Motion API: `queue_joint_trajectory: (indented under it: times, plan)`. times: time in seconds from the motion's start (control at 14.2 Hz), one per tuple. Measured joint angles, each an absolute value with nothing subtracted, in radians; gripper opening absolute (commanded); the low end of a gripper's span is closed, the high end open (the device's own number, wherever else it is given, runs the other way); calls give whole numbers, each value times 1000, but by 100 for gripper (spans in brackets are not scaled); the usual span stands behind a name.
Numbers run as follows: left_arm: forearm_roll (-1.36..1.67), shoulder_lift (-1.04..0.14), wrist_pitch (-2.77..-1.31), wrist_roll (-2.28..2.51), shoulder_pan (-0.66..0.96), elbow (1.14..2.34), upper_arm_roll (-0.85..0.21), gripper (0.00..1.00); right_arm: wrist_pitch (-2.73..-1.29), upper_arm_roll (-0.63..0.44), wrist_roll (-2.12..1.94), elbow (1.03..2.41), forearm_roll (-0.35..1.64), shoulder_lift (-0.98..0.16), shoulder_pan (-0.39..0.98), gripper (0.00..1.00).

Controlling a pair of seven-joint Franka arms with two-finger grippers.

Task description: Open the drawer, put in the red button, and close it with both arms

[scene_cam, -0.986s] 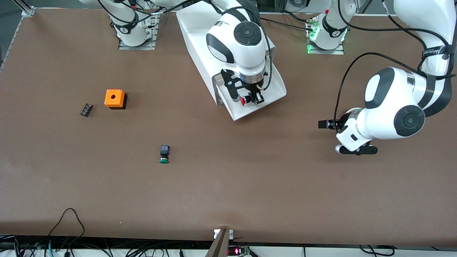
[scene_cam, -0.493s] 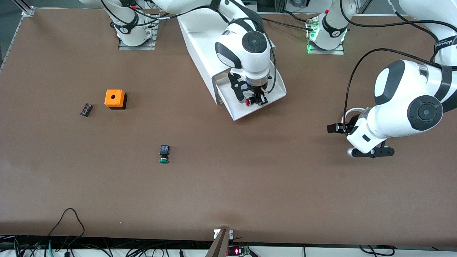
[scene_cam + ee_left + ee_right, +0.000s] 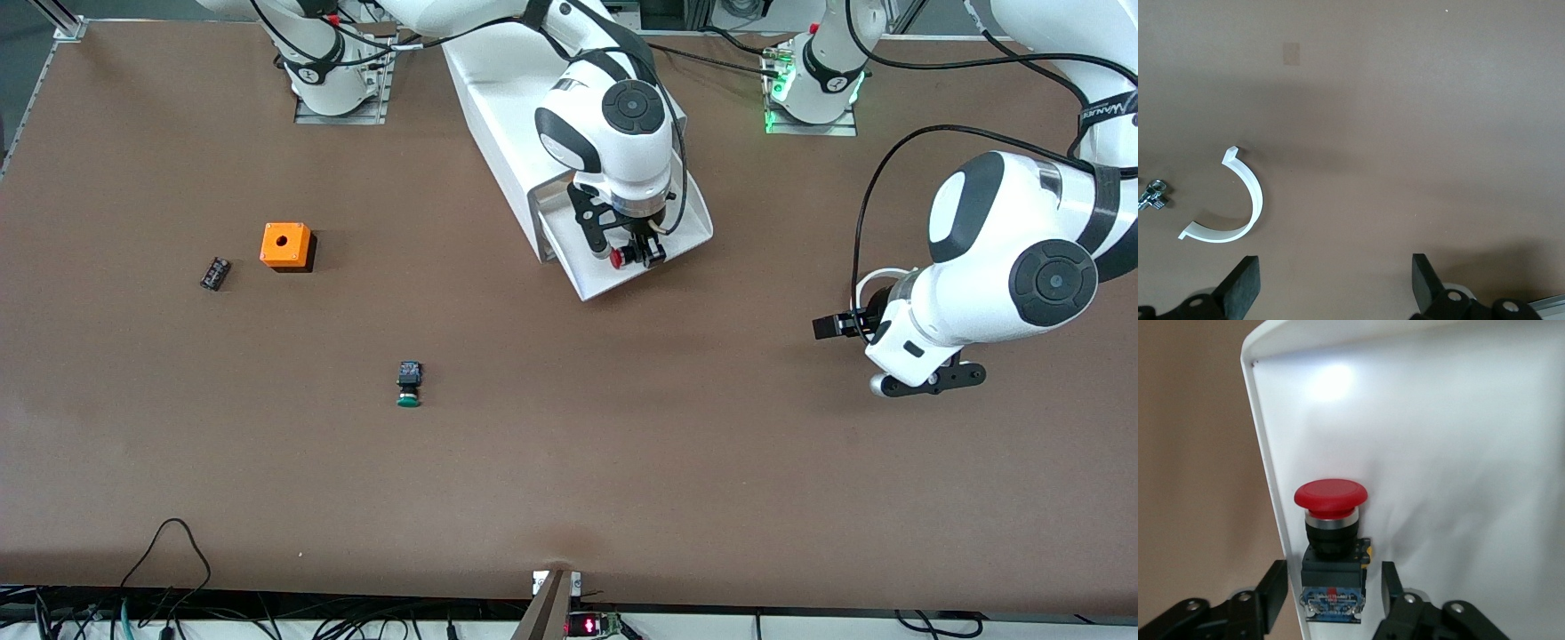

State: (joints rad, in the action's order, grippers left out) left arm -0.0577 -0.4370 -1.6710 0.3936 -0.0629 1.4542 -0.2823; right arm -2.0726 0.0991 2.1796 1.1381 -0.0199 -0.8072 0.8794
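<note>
The right pincer [image 3: 638, 255] hangs low over the pulled-out drawer [image 3: 676, 244], which juts from the white cabinet [image 3: 498, 98] toward the front camera. In the right wrist view its two black fingers [image 3: 1275, 587] stand apart on either side of the red button [image 3: 1331, 543], with a visible gap between each finger and the button's black body, so the pincer is spread and grips nothing. The red button lies on the white floor of the drawer [image 3: 1438, 453], directly under the right pincer and between its fingers, close beside the drawer's raised rim, its red cap pointing away from the pincer's wrist. In the front view the red cap [image 3: 615, 258] peeks out just beside the pincer, inside the drawer.

The left pincer [image 3: 925, 380] waits above bare counter [image 3: 622, 462] toward the left arm's end, well apart from the drawer. In the left wrist view its fingers [image 3: 1245, 283] are set wide apart, holding nothing; on the counter below it lie a curved white plastic strip [image 3: 1245, 200] and, near that, a small metal fitting [image 3: 1151, 193].

Well apart from both pincers, toward the right arm's end of the counter, rest a green-capped button [image 3: 410, 384], an orange box [image 3: 286, 245] with a hole in its top and a small black part [image 3: 214, 273] near it.
</note>
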Motion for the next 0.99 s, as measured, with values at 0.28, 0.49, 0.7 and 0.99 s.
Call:
queue_joint_trajectory:
  times: [0.28, 0.49, 0.7, 0.99]
  plan:
    - [-58, -441, -1713, 447, -62, 1475, -290, 100, -2071, 88, 2180, 1131, -20, -795, 876, 100]
    - [-58, -439, -1862, 536, -54, 1570, -319, 100, -2026, 81, 2180, 1082, -20, -777, 856, 100]
    - [-58, -438, -2048, 658, -48, 1704, -363, 100, -1957, 81, 2165, 1026, -20, -751, 803, 100]
    - [-58, -437, -2335, 839, -41, 1912, -437, 100, -1880, 82, 2029, 1008, 0, -684, 710, 100]
